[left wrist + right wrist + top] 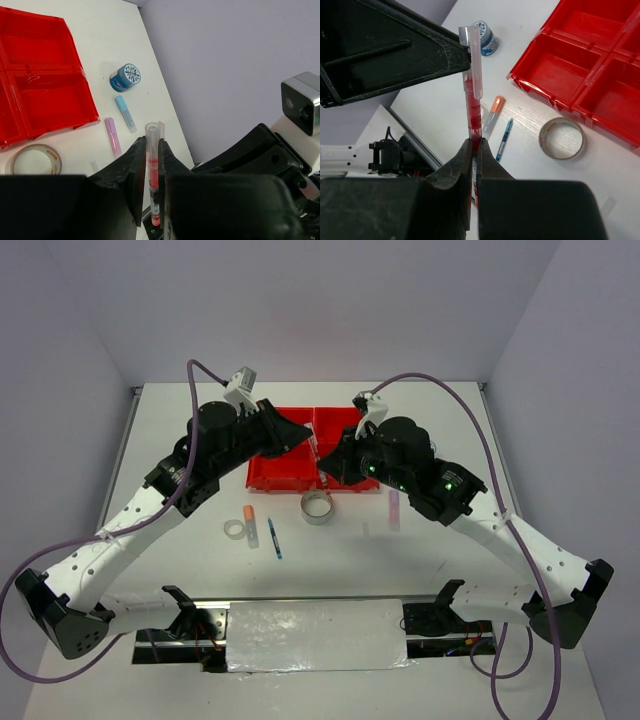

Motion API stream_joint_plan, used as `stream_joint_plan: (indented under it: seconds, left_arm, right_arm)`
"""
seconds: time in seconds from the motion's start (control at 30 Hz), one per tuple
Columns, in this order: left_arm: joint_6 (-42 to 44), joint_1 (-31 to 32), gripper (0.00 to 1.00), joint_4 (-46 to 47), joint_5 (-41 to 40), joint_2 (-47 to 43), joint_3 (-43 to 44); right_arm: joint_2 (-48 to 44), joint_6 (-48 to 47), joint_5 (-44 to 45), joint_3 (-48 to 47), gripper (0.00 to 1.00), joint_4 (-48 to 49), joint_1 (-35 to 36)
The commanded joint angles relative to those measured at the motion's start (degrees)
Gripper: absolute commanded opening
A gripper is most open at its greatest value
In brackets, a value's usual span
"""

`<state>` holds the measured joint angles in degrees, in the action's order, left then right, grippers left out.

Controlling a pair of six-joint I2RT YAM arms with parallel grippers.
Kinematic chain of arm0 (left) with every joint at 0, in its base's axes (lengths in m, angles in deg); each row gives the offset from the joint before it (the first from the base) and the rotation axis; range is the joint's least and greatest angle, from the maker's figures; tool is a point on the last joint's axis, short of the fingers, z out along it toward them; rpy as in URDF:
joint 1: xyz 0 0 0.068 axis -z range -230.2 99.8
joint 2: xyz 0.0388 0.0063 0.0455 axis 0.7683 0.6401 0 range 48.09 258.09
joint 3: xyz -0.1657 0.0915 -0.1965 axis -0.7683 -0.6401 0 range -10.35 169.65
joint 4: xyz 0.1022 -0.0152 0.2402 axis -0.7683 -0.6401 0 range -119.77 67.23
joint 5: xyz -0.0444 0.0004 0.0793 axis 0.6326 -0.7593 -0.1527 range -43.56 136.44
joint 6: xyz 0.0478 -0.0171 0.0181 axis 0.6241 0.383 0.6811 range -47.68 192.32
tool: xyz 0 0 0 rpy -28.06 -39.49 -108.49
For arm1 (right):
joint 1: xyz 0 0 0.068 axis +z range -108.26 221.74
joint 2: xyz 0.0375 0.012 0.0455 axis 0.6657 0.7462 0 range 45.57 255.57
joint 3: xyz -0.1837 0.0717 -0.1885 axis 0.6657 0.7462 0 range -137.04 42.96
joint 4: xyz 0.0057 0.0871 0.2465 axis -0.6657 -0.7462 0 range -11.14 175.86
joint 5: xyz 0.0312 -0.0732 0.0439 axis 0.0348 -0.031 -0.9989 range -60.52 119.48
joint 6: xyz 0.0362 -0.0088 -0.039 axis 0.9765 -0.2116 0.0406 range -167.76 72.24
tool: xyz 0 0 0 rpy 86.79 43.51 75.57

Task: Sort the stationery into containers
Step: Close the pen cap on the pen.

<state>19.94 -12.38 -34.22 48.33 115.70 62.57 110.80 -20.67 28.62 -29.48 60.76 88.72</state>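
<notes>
Item: red pen, upright at centre of both wrist views, over the red tray mid-frame in the top view.
Hold: right gripper clamped on its lower barrel; left gripper apparently pinched on the cap (contact looks tight).
Risk: either arm moving before one lets go could bend the pen, pop the cap, or drop it outside the tray.
Setting: white table, pale lilac walls

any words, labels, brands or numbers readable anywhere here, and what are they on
No text can be read in any view.
tape ring: reddish marks on the inner core, too blurred to read.
blue-patterned roll: a snowflake-like pattern, no words.
red pen: no legible print.
red tray: no label visible.
</notes>
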Motion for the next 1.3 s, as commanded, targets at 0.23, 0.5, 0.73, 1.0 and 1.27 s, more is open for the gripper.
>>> stream_joint_plan:
  seconds: [0.23, 0.5, 0.73, 1.0, 1.27]
  left_arm:
    - [3.7, 0.5, 0.24, -3.0, 6.2, 0.2, 1.4]
    - [4.7, 0.4, 0.44, -2.1, 4.3, 0.2, 3.5]
    - [3.9, 0.4, 0.29, 1.5, 3.4, -1.0, 3.1]
    - [4.8, 0.4, 0.0, 4.6, 9.0, 0.2, 2.6]
    - [11.9, 0.3, 0.0, 10.6, 18.4, -1.3, 2.9]
  right_arm:
    - [0.1, -5.3, -2.5, -4.2, 0.0, 6.7, -1.4]
    - [-1.8, -3.4, -3.3, -1.7, 0.0, 6.6, -1.3]
    - [-3.3, -1.6, -4.7, 1.2, 0.0, 8.6, -0.7]
    - [-3.4, -2.1, -5.7, 1.0, 0.0, 10.7, -0.8]
    - [-3.9, -3.3, -16.5, 3.5, 0.41, 13.8, -2.9]
